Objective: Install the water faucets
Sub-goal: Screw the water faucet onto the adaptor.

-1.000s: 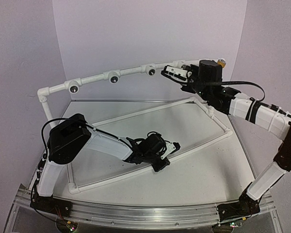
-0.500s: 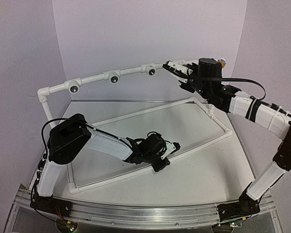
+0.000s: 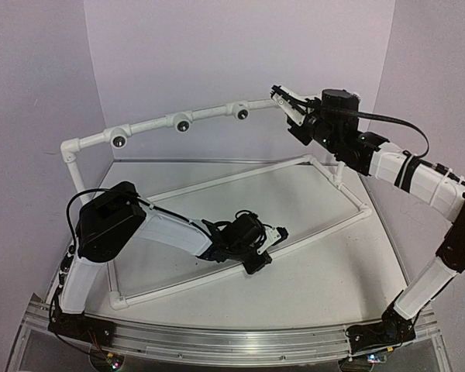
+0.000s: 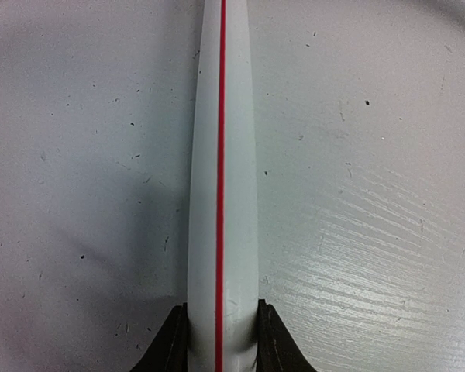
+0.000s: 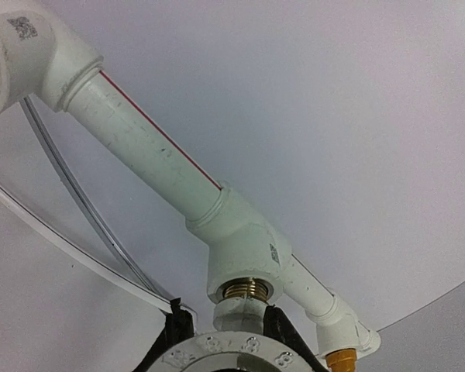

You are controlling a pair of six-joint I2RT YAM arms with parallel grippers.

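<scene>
Two pincers are seen clenched. The right pincer (image 3: 280, 96) is closed on a white plastic faucet (image 5: 231, 358), round-rimmed with raised characters. Just ahead of the fingertips, its neck is met by a ribbed brass socket (image 5: 246, 290) in a smooth white tee fitting (image 5: 236, 240). To the right of that pincer, only the tip of a yellow-orange faucet (image 5: 342, 359) is shown, under the end elbow. The left pincer (image 4: 221, 345) is clamped around a smooth white round pipe (image 4: 221, 155) with a thin red stripe, laid on the speckled pale table (image 4: 372, 194).
</scene>
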